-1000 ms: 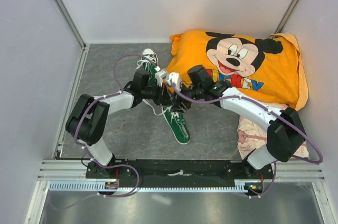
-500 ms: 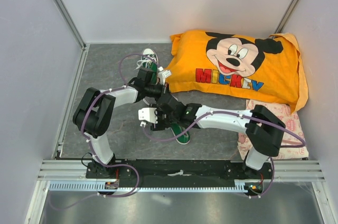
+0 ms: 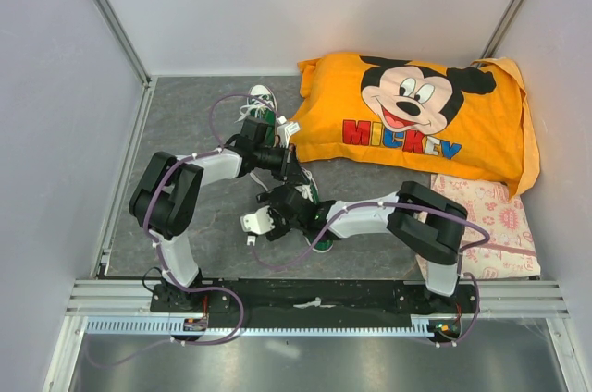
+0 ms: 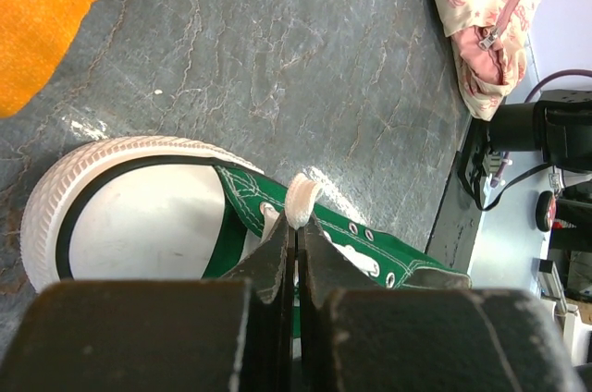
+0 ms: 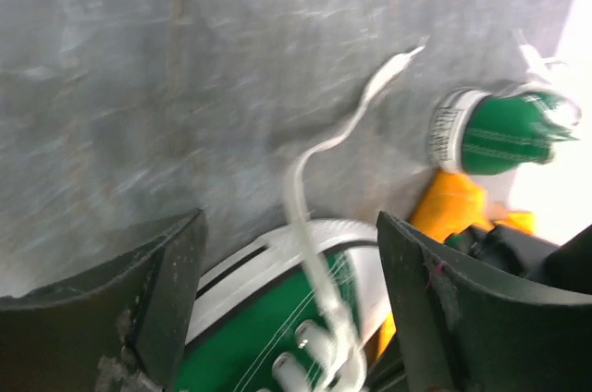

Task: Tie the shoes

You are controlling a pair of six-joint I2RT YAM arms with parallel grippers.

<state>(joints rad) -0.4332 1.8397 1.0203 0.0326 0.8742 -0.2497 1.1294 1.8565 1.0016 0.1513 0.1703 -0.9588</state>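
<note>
The near green shoe (image 3: 319, 237) lies mid-table, mostly hidden under my right arm. In the left wrist view its white toe cap (image 4: 111, 216) and green canvas (image 4: 370, 249) show. My left gripper (image 4: 297, 237) is shut on a loop of its white lace (image 4: 302, 198); from above the left gripper (image 3: 289, 168) sits just over the shoe. My right gripper (image 5: 289, 226) is open above the toe, and a loose white lace (image 5: 310, 226) runs between its fingers untouched; from above the right gripper (image 3: 280, 202) is at the shoe's left. The far shoe (image 3: 262, 104) lies by the pillow.
The orange Mickey Mouse pillow (image 3: 416, 115) fills the back right, close to both shoes. A pink patterned pouch (image 3: 486, 216) lies at the right below it. Frame rails and walls bound the grey mat (image 3: 185, 124). My right arm's elbow (image 3: 425, 221) is folded low.
My right gripper has swung from above the near shoe down and slightly left to its toe side, its arm folding in. My left gripper has stayed at the shoe.
</note>
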